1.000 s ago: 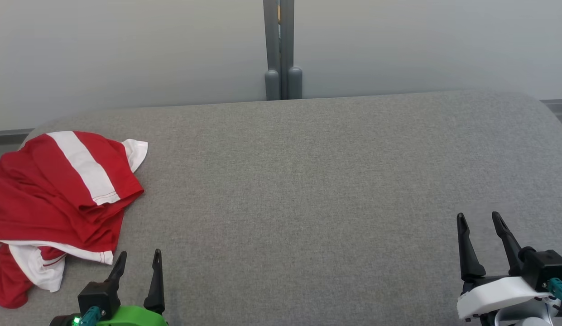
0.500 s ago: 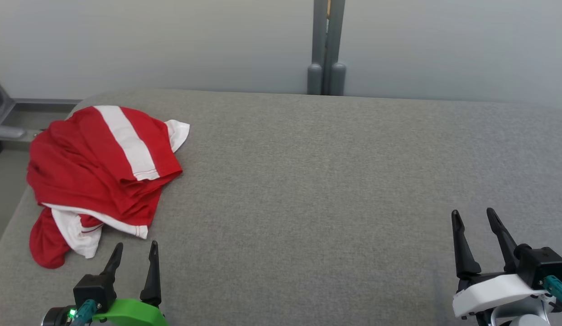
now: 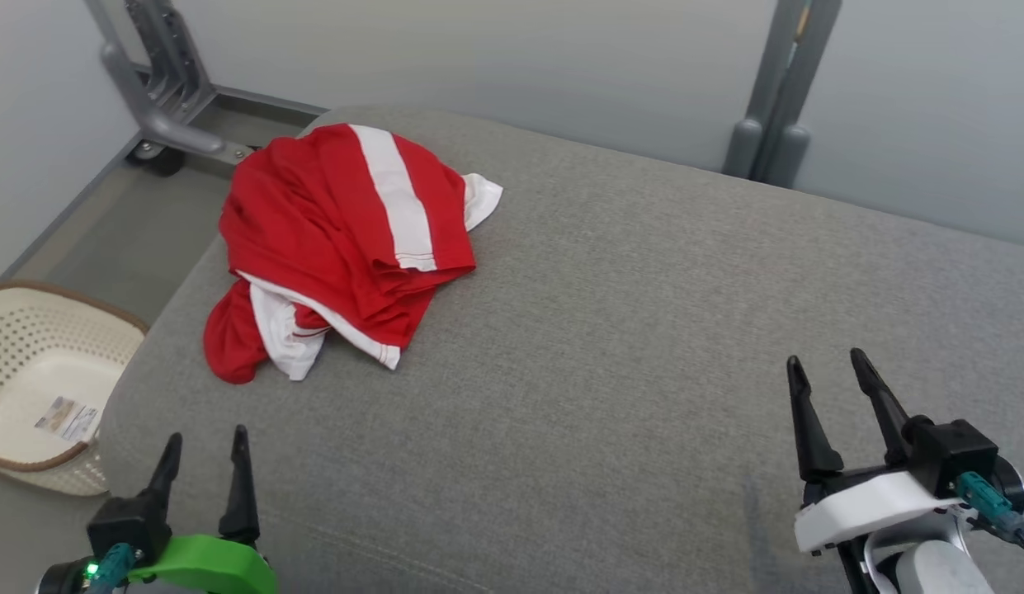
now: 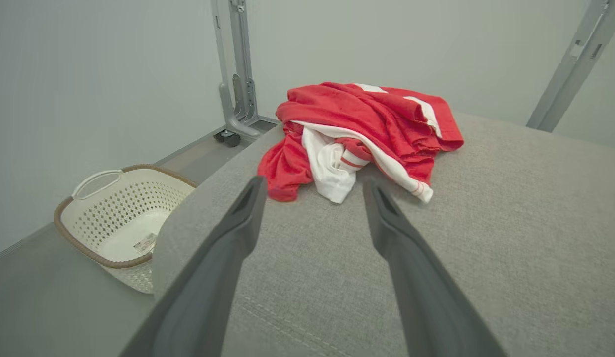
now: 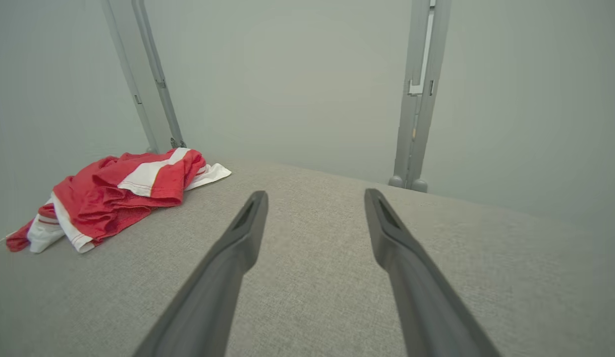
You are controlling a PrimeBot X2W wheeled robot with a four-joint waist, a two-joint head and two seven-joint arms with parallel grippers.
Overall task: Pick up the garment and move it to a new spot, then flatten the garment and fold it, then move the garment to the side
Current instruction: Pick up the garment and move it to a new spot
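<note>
Grey fabric-covered counter point(image 3: 611, 330), wide, mostly bare across middle and right. Crumpled red-and-white garment point(image 3: 338, 223) in a heap at far-left corner of counter, close to left edge, white stripe on top, white lining poking out at near side. Not flat, not folded. Pale perforated basket point(image 3: 33, 346) on floor left of counter, below garment's side. Left gripper point(image 3: 208, 435) low at near-left edge of counter, fingers spread wide, nothing between them, aimed toward the heap but well short of it in left wrist view. Right gripper point(image 3: 825, 357) at near right, also spread and carrying nothing, well apart from garment. Judged progress: zero steps done. Left to do: reach and grab, carry to new spot, flatten, fold, shift aside. Likely first grab with left gripper, being nearer.
</note>
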